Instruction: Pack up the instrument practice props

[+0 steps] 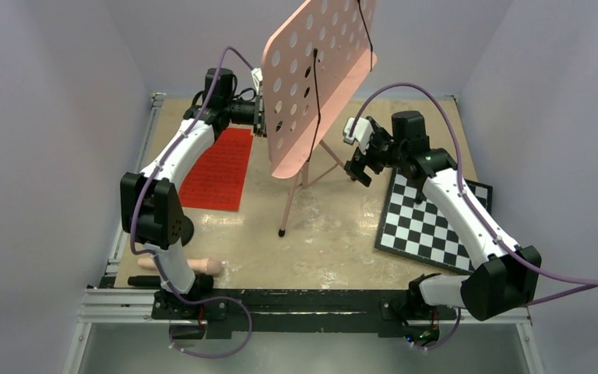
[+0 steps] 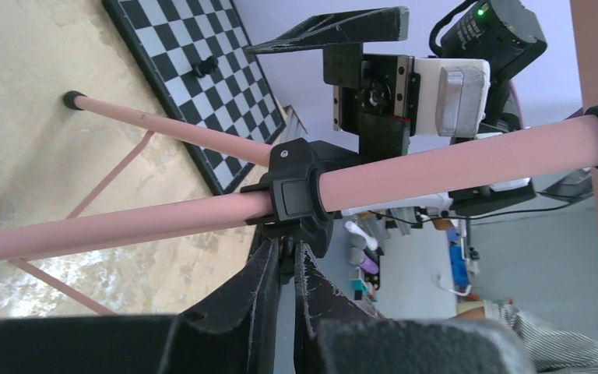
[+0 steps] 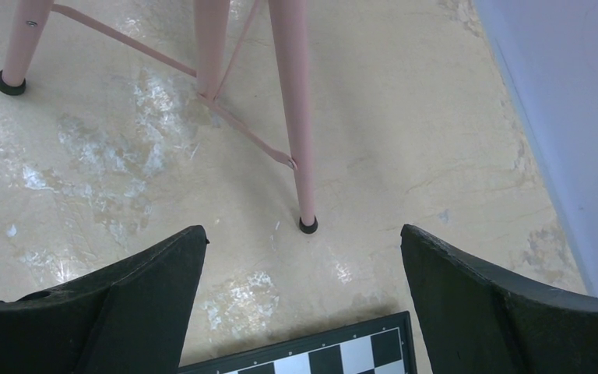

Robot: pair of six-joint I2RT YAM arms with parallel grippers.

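Observation:
The pink music stand's perforated desk (image 1: pixel 319 78) rises tilted at the back middle, on tripod legs (image 1: pixel 288 206). My left gripper (image 1: pixel 258 113) reaches in behind the desk. In the left wrist view it (image 2: pixel 290 253) is shut on a small black knob under the black clamp collar (image 2: pixel 300 191) on the stand's pink pole (image 2: pixel 452 160). My right gripper (image 1: pixel 358 152) hangs open to the right of the stand. It (image 3: pixel 300 234) holds nothing, and one leg's foot (image 3: pixel 307 226) stands below it. Red sheet-music pages (image 1: pixel 219 167) lie flat at the left. A pink rod (image 1: pixel 195 266) lies by the left arm's base.
A black-and-white checkerboard (image 1: pixel 432 222) lies at the right under my right arm, and its edge (image 3: pixel 304 354) shows below the open fingers. A small black piece (image 2: pixel 202 66) sits on it. Grey walls close in the left, back and right sides.

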